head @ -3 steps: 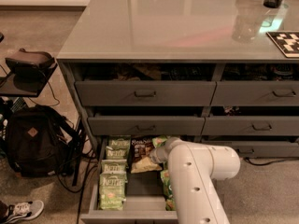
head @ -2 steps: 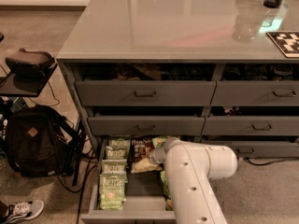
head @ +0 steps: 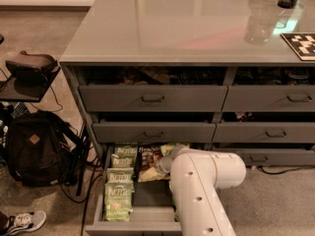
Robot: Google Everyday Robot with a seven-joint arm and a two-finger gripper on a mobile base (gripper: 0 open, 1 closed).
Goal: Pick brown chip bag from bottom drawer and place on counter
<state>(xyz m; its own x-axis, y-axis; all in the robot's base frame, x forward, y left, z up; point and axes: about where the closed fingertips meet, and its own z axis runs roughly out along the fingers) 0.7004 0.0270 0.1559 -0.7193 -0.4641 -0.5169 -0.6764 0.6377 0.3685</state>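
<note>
- The gripper sits low inside the open bottom drawer, at the end of the white arm, which bends in from the lower right.
- How far the gripper is open, and whether it grips anything, cannot be told; it is mostly hidden by the arm.
- The brown chip bag lies in the drawer just left of the gripper, touching or nearly touching it, its white script showing at the top.
- A column of pale green Kettle bags fills the drawer's left side, beside the brown bag.
- Two shallower drawers with bar handles stand above, slightly open.
- The counter spans the top, glossy, with a checkered board at its right edge.
- A dark backpack rests on the floor to the left, with a shoe near it.
</note>
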